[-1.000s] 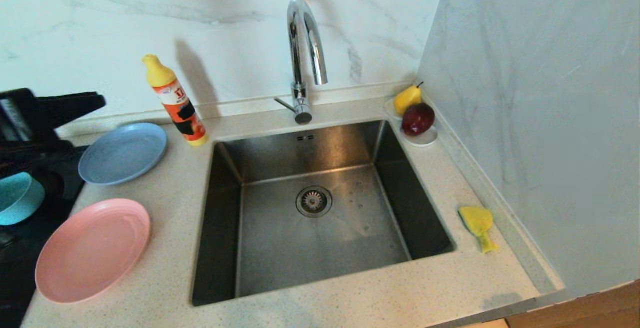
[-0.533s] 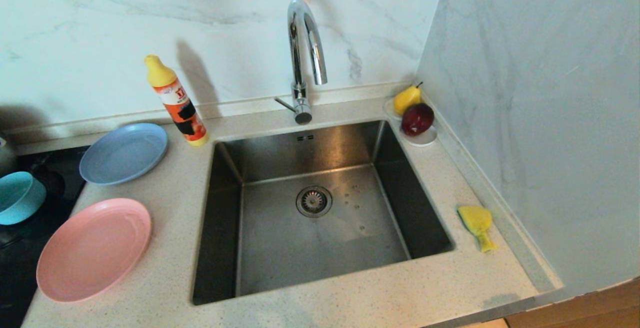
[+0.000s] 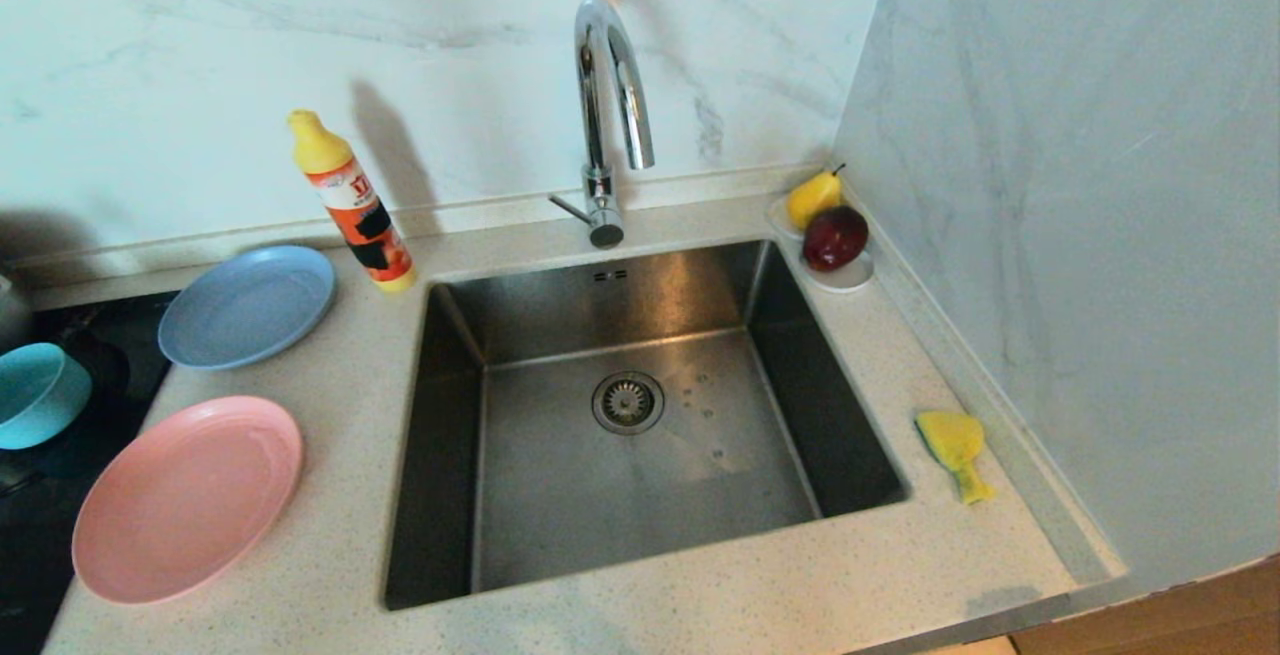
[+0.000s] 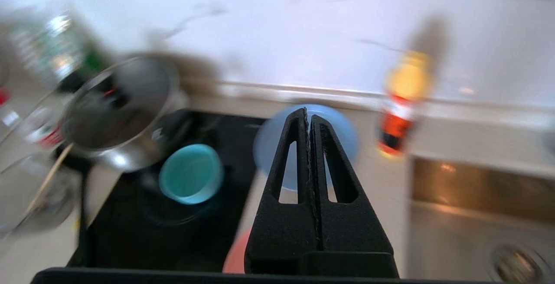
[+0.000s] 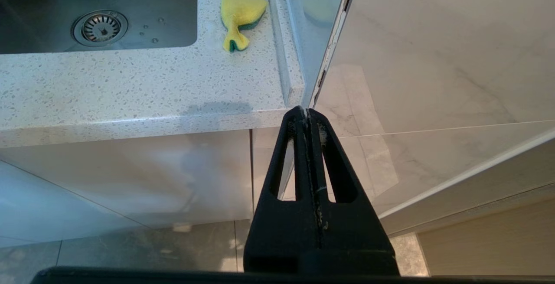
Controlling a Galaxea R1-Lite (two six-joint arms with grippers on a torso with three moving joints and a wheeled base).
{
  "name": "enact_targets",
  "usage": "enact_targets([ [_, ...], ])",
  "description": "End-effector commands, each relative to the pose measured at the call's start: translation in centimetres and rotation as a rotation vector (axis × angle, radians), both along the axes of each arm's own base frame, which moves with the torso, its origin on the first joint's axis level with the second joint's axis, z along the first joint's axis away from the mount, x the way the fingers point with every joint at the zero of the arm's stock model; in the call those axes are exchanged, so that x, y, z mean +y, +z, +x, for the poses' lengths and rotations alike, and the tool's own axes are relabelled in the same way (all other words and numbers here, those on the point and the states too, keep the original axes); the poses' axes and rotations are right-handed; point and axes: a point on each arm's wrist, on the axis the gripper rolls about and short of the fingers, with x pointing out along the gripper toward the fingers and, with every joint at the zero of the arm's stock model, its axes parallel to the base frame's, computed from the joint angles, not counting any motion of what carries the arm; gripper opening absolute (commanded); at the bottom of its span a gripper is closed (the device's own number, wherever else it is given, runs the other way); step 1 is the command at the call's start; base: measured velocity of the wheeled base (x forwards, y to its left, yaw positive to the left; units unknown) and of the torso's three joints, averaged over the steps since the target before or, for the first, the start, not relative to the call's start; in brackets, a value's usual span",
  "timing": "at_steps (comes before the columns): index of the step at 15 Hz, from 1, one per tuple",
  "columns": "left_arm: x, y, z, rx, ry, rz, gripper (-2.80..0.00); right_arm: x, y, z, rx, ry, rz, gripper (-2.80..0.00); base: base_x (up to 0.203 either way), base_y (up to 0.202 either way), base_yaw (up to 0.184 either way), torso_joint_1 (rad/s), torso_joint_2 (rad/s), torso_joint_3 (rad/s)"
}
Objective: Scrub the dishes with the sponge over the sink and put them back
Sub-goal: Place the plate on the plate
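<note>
Left hand (image 4: 308, 117) withdrawn, dishes seemingly beyond.

pink plate (image 3: 187, 498), blue plate (image 3: 247, 304), teal bowl (image 3: 36, 394): left of sink (image 3: 470, 435) (upright) | sponge (image 3: 955, 450): right

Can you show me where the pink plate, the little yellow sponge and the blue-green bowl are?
Round pink plastic plate (image 3: 187, 498), head view, on the middle of its flat face.
Small yellow sponge with green underside (image 3: 952, 439), head view, on its wide yellow top.
Small teal bowl (image 4: 191, 173), left wrist view, on its inside bottom.
</note>
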Motion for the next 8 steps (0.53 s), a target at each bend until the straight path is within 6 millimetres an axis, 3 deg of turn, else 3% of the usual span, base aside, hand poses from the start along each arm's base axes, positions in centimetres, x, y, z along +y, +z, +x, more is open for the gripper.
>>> enact_targets([
  [1, 2.0, -0.3, 4.3, 0.053, 0.12, -0.029, -2.8, 0.0, 0.0, 0.0, 0.001, 0.001, 0.0, -2.8, 0.0, 0.0, 0.0, 0.0, 0.0, 0.0],
  [6, 6.8, 0.1, 5.8, 0.049, 0.202, -0.059, -2.8, 0.0, 0.0, 0.0, 0.001, 0.001, 0.0, -2.8, 0.0, 0.0, 0.0, 0.0, 0.0, 0.0],
  [8, 7.8, -0.4, 5.7, 0.072, 0.17, -0.096, -2.8, 0.0, 0.0, 0.0, 0.0, 0.001, 0.0, -2.8, 0.0, 0.0, 0.0, 0.0, 0.0, 0.0],
])
